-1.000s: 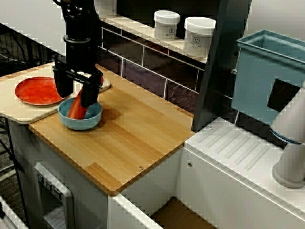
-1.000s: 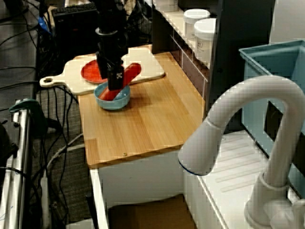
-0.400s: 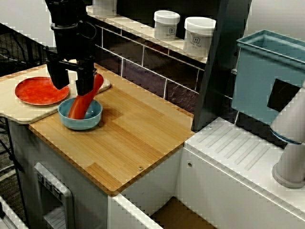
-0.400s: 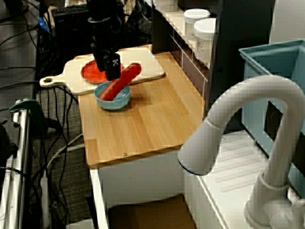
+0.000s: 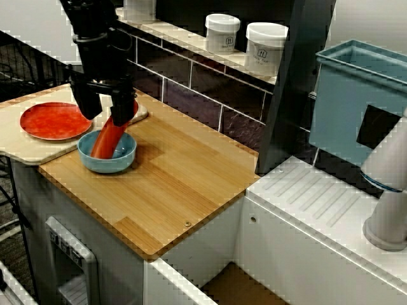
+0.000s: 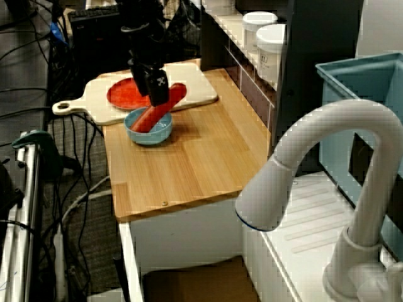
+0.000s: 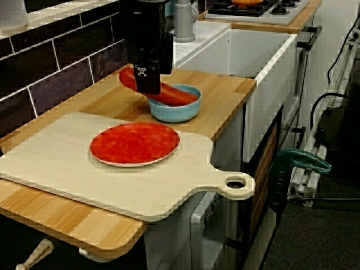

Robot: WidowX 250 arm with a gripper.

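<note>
In the front view, one pale cutting board point(image 5: 25, 149) lay at the left end of the counter point(image 5: 178, 184), with one red plate point(image 5: 54, 121) on it, at about 10 o'clock from the bowl. The gripper point(image 5: 106, 116) hung just above one blue bowl point(image 5: 121, 164), its jaws spread wide and nothing clamped between them. One red sausage point(image 5: 107, 138) leaned in the bowl, its low end inside and its raised end pointing toward 1 o'clock over the rim, beside the gripper's right finger. The low view along the counter showed that finger in front of the sausage point(image 7: 174, 95); whether it touched could not be told.

By my reading, the step in hand was lining up the open jaws for a grasp: the sausage rested in the bowl and the gripper was clear of it. A further move called for bringing the jaws around the sausage.

At 2 o'clock, well apart, two white jars point(image 5: 222, 33) point(image 5: 266, 47) stood on the shelf.
</note>
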